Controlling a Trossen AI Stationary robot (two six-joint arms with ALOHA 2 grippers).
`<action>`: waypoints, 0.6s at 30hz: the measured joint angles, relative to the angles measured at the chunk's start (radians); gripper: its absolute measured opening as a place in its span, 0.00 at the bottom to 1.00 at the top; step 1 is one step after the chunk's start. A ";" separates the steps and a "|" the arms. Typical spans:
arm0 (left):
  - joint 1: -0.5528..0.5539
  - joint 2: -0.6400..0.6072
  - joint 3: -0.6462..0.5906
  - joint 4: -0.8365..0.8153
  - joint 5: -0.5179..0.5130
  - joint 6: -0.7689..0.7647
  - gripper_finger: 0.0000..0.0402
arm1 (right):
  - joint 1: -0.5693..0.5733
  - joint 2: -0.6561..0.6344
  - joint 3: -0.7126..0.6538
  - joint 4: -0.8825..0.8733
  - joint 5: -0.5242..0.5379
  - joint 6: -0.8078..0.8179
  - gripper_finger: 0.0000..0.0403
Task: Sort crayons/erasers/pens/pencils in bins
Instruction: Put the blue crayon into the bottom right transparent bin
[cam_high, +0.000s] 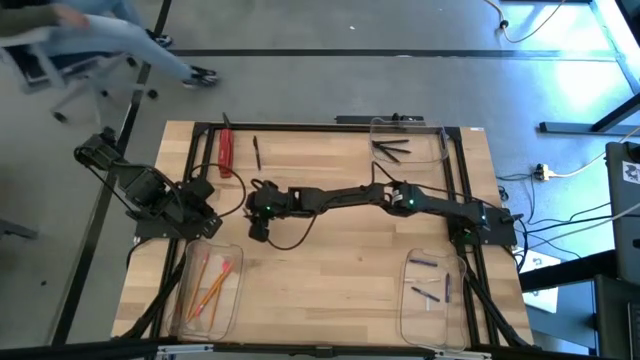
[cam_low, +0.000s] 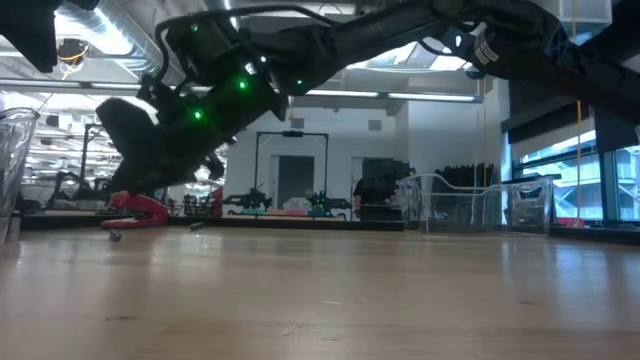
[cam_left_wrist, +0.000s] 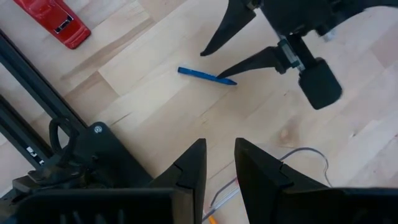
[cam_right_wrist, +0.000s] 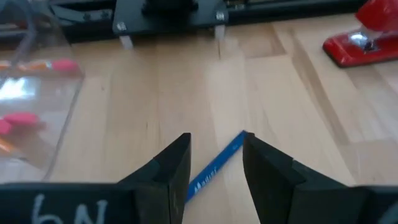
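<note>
My right gripper (cam_right_wrist: 214, 163) reached far across the table toward the left side, its fingers spread apart and hanging over a blue stick (cam_right_wrist: 217, 165) that lay flat on the bare wood — a pencil or crayon, I could not tell which. In my right wrist view the stick ran slantwise through the gap between my two fingers, its far end poking out past the fingertips; nothing was clamped on it. From the left wrist view the same blue stick (cam_left_wrist: 206, 75) lay right at the tip of one of my right gripper's (cam_left_wrist: 227, 53) fingers, which was still some way above the table. My left gripper (cam_left_wrist: 219, 163) waited near the left edge of the table with its fingers parted by a narrow gap and holding nothing, well apart from the stick. A red stapler (cam_high: 226, 150) lay at the back left of the table. Near the front left, a clear bin (cam_high: 232, 300) held orange-yellow pencils (cam_high: 213, 283) with pink ends. The front right bin (cam_high: 408, 305) held short purple crayons (cam_high: 425, 294), and the back right bin (cam_high: 441, 148) held black pens (cam_high: 392, 151) — a loose pen (cam_high: 257, 151) lay on the wood beside the stapler.
</note>
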 joint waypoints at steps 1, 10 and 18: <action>0.000 0.000 0.000 0.000 0.000 0.000 0.19 | 0.000 0.002 0.000 -0.004 0.000 0.001 0.36; 0.000 0.000 0.000 0.000 -0.024 0.001 0.19 | 0.008 0.029 0.000 0.009 0.000 0.052 0.36; 0.000 0.000 0.000 0.000 -0.025 0.001 0.19 | 0.015 0.051 0.000 0.035 0.000 0.050 0.36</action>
